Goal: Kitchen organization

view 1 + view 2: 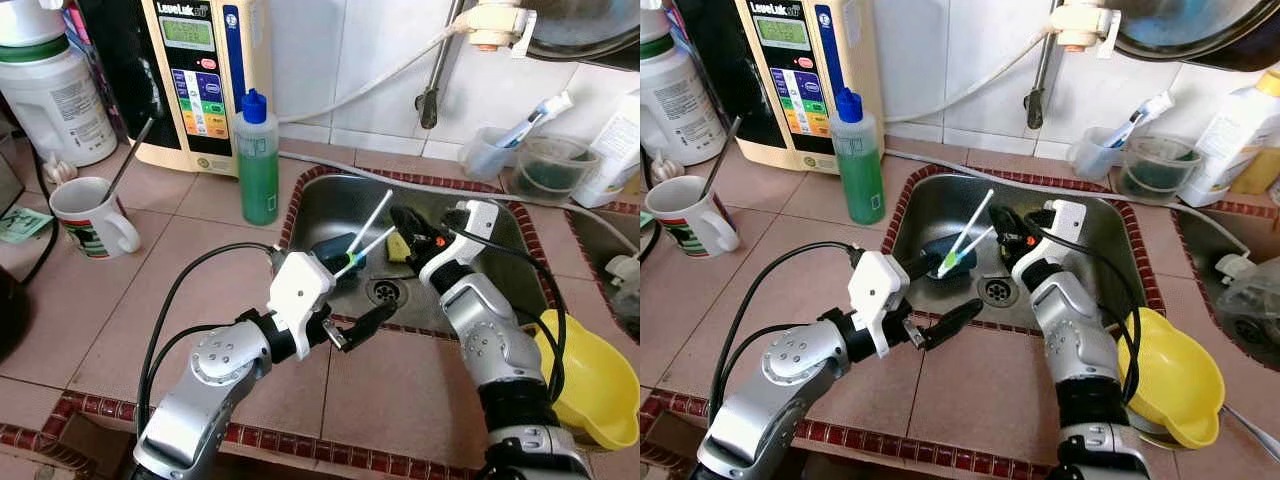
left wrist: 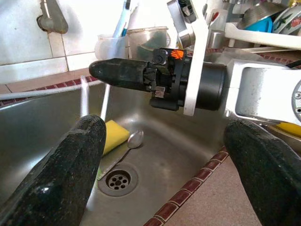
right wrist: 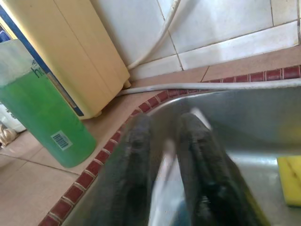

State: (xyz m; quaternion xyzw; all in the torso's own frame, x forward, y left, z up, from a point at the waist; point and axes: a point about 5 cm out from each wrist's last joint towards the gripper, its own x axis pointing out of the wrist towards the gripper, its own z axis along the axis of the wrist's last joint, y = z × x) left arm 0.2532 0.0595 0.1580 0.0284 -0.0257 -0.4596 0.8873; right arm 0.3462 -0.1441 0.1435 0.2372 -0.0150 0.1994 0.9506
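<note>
Left eye view shows, from the left, a white mug (image 1: 85, 215) with a stick in it, then the green soap bottle (image 1: 258, 160), the bottle standing right beside the sink (image 1: 335, 205).

My left gripper (image 1: 358, 328) hovers over the near rim of the sink with its fingers spread wide, holding nothing; I judge I keep it there ready to help.

Further right, my right gripper (image 1: 408, 222) reaches into the basin, fingers nearly closed around the upper end of the pale chopsticks (image 1: 368, 228). I think it lifts them out for sorting. Their long axis runs diagonally, green tips down in a dark blue bowl (image 1: 335, 252), top ends pointing up toward the back wall.

A yellow sponge (image 2: 115, 135) and a spoon (image 2: 127, 143) lie beside the drain (image 2: 117, 179).
</note>
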